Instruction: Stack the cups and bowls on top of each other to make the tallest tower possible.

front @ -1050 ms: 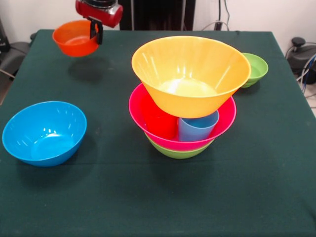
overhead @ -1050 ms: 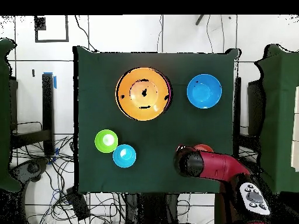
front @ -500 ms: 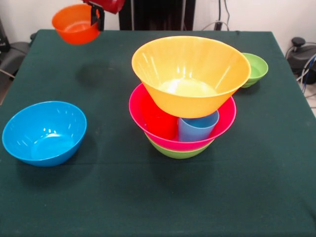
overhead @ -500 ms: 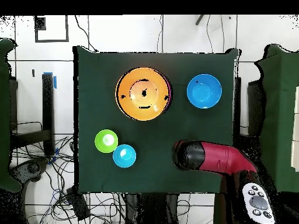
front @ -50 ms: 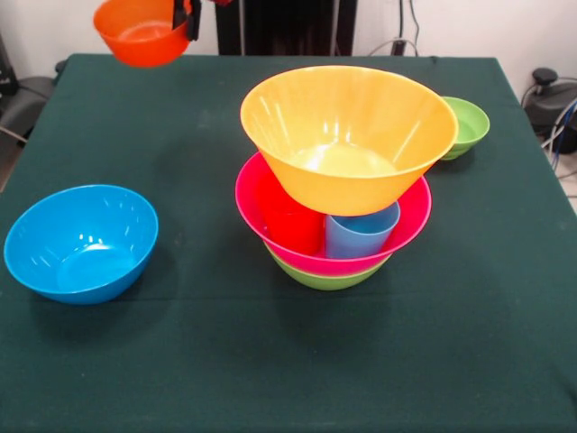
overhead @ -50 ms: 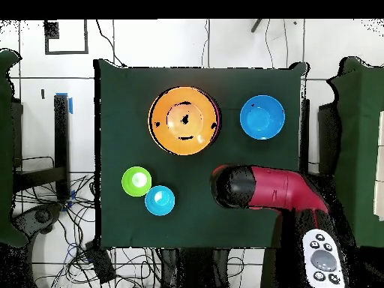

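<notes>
You've got a dark green table [front @ -50 ms: 207,361], cables on the floor around it. Gripper [front @ -50 ms: 191,11] grips the small orange bowl [front @ -50 ms: 140,34] aloft. Tower [front @ -50 ms: 343,180]: green, pink, yellow-orange bowls.

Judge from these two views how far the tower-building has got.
Done: the tower has a green bowl, pink bowl, red and blue cups, yellow-orange bowl. In hand: the gripper lifts the small orange bowl. Left: blue bowl, small green bowl, small blue bowl.
</notes>
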Controlling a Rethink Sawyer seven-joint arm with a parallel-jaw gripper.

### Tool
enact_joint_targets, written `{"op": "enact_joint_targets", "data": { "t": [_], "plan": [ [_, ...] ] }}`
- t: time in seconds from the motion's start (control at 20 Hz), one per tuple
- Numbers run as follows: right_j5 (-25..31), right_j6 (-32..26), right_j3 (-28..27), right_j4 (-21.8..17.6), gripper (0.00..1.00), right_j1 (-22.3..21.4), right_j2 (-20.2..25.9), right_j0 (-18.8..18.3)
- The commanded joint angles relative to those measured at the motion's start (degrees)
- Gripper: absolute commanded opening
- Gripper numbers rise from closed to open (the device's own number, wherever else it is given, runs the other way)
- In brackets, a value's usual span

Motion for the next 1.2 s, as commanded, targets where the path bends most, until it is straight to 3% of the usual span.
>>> {"op": "enact_joint_targets", "data": {
  "t": [0.05, 0.55, 1.2],
  "plan": [
    [10.1, -2.72, -6.59, 1.58, 0.0, -0.98, 5.51, 2.55],
    [14.64, -1.1, -8.93, 2.89, 0.0, -1.53, 5.36, 5.02],
    [10.33, 7.74, -8.66, 6.88, 0.0, 2.18, 4.02, 10.68]
  ]
}}
